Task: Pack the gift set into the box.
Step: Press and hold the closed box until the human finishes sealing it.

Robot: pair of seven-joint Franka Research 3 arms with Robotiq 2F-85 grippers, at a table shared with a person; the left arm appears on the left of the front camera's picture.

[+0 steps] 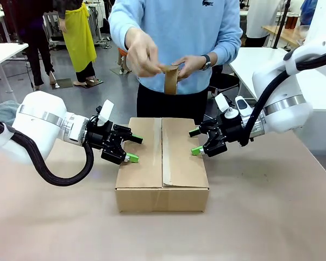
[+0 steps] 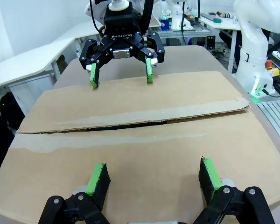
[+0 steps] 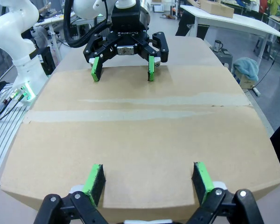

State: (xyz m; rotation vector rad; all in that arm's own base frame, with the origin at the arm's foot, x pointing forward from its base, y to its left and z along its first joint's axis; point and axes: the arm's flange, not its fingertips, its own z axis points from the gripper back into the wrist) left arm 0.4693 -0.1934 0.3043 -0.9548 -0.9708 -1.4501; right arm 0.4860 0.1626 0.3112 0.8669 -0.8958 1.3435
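Box (image 1: 162, 163) sits mid-desk (image 1: 271, 217), brown cardboard, flaps down, pale tape residue along centre seam, seam slightly gapped. Left tool (image 1: 131, 148) hangs at box's left edge, green pads spread wide, gripping nothing. Right tool (image 1: 195, 141) at box's right edge, also wide open, empty. Across desk, person's hands (image 1: 142, 51) hold peeled brown tape strip (image 1: 171, 79) above box's far side.

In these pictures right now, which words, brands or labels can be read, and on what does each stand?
"ROBOTIQ": on the body of the right gripper, in the left wrist view.
"ROBOTIQ": on the body of the left gripper, in the right wrist view.
A small logo on the person's sweater: too small to read.
The cardboard box bears no print.
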